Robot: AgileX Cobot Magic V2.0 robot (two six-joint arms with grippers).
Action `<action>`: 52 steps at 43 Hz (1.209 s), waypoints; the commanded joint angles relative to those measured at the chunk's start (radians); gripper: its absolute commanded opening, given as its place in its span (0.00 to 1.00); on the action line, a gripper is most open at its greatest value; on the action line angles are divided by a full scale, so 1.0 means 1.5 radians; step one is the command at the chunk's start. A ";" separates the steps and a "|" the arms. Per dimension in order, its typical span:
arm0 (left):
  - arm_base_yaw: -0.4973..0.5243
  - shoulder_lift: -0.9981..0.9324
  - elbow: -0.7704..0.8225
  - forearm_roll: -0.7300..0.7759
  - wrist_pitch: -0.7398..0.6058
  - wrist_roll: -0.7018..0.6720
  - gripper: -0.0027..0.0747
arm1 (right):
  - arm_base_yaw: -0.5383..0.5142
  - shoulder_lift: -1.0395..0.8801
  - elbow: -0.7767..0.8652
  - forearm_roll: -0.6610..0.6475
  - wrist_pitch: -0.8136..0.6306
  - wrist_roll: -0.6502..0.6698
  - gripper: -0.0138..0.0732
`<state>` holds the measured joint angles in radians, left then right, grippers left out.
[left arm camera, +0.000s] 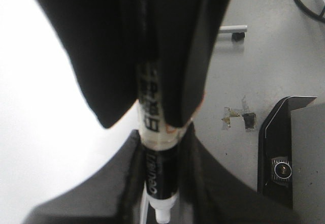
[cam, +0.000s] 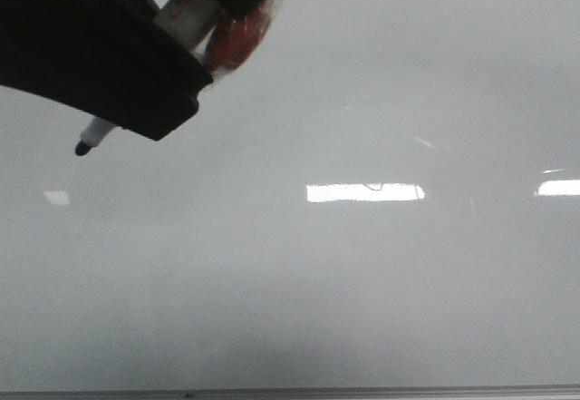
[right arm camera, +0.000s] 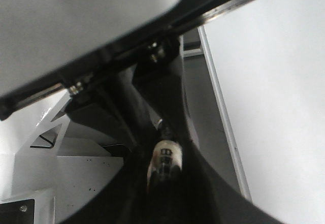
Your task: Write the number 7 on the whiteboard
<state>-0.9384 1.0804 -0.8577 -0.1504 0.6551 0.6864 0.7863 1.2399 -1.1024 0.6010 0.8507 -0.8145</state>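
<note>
The whiteboard (cam: 362, 282) fills the front view, glossy with bright reflections; the number 7 does not show in any view. A black-and-white marker (left arm camera: 155, 158) is held at both ends. My left gripper (cam: 136, 114) is shut on it at the upper left, and the black marker tip (cam: 82, 149) pokes out just above the board. My right gripper (cam: 227, 19) is shut on the marker's other end. In the right wrist view the marker (right arm camera: 165, 158) points end-on between the right gripper (right arm camera: 165, 183) fingers.
A thin grey edge strip (cam: 362, 391) runs along the board's near side, also seen as a strip (right arm camera: 223, 117) beside the board. Off the board lie grey floor with tape marks (left arm camera: 236, 117), a black bracket (left arm camera: 284, 153) and a white frame (right arm camera: 51, 173).
</note>
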 commanded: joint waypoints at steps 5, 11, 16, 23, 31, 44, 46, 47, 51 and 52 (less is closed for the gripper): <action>0.001 -0.074 -0.011 0.119 -0.049 -0.135 0.80 | -0.048 -0.014 -0.021 -0.010 -0.002 -0.003 0.08; 0.001 -0.184 0.054 0.117 -0.047 -0.185 0.80 | -0.133 -0.014 -0.021 0.007 -0.066 -0.001 0.08; 0.001 -0.288 0.130 0.112 -0.046 -0.238 0.46 | -0.169 -0.014 -0.020 0.031 -0.144 -0.001 0.08; 0.000 -0.397 0.183 0.062 -0.035 -0.240 0.01 | -0.172 -0.014 -0.020 0.031 -0.172 -0.001 0.08; 0.000 -0.413 0.183 0.062 -0.029 -0.240 0.01 | -0.172 -0.001 -0.020 0.053 -0.182 -0.001 0.08; 0.000 -0.413 0.183 0.062 -0.035 -0.240 0.01 | -0.171 0.224 -0.132 0.121 -0.284 -0.001 0.08; 0.000 -0.413 0.183 0.062 -0.035 -0.240 0.01 | -0.171 0.252 -0.150 0.124 -0.275 -0.001 0.08; 0.000 -0.413 0.183 0.062 -0.035 -0.240 0.01 | -0.171 0.262 -0.157 0.128 -0.274 -0.001 0.08; 0.000 -0.413 0.183 0.062 -0.035 -0.240 0.01 | -0.171 0.289 -0.167 0.132 -0.281 -0.001 0.08; 0.000 -0.413 0.183 0.062 -0.035 -0.240 0.01 | -0.171 0.292 -0.167 0.132 -0.286 -0.001 0.08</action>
<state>-0.9384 0.4577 -0.5538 -0.0457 0.6782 0.3365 0.5352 1.7094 -1.3130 0.7631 0.4623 -0.8145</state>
